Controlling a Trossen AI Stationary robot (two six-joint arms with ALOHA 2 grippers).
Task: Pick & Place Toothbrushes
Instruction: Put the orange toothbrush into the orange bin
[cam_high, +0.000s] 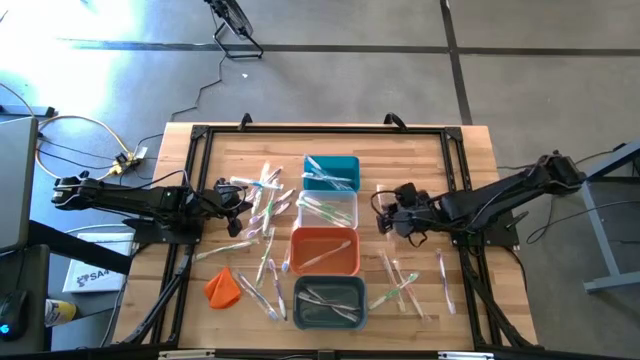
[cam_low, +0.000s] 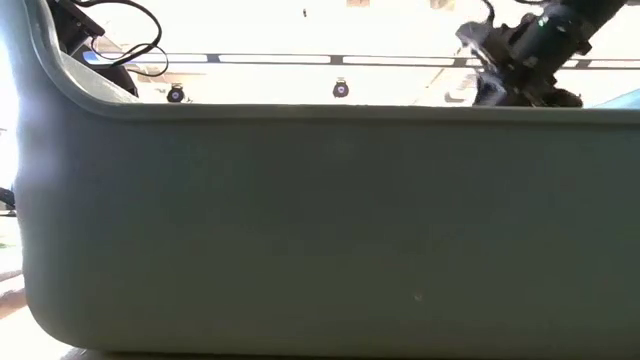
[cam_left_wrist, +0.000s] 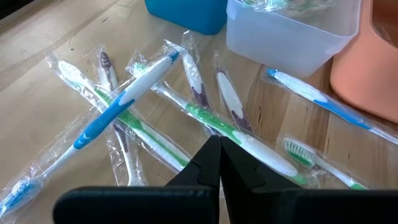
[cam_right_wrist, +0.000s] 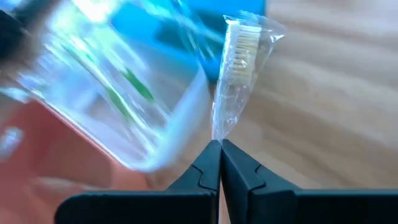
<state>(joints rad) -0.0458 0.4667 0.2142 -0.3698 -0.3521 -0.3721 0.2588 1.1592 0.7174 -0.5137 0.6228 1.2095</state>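
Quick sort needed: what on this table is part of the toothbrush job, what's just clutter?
Job:
- toothbrushes, loose on the table
- wrapped toothbrush pinched in the shut right end effector
- left end effector, shut, empty, over the pile
- bins: teal, clear, orange, grey

Clutter:
- orange lump

My two arms are dark, nearly black, built of slim jointed segments that thicken at the elbows and wrists. Thin black cables loop along my right arm (cam_high: 500, 200) and trail from its outer end. My left arm (cam_high: 130, 198) looks the same, with cables bunched near its wrist. My left gripper (cam_left_wrist: 219, 163) has two matte black fingers (cam_left_wrist: 239, 171) with angular, stepped inner edges, rising from a broad flat black bar. My right gripper (cam_right_wrist: 219, 163) has the same wedge-shaped black fingers on the same bar.
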